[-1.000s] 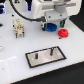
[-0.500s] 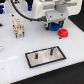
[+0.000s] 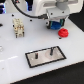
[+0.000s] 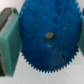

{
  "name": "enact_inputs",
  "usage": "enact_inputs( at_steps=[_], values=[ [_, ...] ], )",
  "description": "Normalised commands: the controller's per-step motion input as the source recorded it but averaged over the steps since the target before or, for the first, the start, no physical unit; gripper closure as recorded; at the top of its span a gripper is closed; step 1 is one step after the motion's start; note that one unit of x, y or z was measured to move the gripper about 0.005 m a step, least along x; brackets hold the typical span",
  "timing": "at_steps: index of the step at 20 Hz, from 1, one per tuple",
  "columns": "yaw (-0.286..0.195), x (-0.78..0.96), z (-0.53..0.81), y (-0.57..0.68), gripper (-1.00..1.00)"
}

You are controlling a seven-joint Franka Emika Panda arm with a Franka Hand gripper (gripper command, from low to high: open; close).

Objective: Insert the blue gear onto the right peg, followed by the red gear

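1. Firstly, white flat surface: carries all items listed.
2. White rectangular plate with black border: lies flat; thin dark right peg upright on it.
3. Robot tool: above the surface, closed on the flat round toothed blue gear, teal pads at its rim.
4. Small round red gear: on the surface, just beside the tool.

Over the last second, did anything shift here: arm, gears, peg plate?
The arm rose slightly with the blue gear. The pincer stays closed on the blue gear above the table, the red gear lies beside it, and the white plate with the right peg is unmoved.
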Motion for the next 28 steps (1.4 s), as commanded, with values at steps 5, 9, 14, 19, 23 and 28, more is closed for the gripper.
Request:
enact_inputs(
  at_steps=[5,9,14,19,23,28],
  values=[
    [0.0,0.62,0.59,-0.1,1.0],
    [0.0,0.73,0.53,-0.09,1.0],
    [0.0,0.78,0.48,-0.12,1.0],
    [0.0,0.81,0.45,-0.23,1.0],
    [0.0,0.82,0.36,-0.25,1.0],
    [0.0,0.82,0.28,-0.26,1.0]
  ],
)
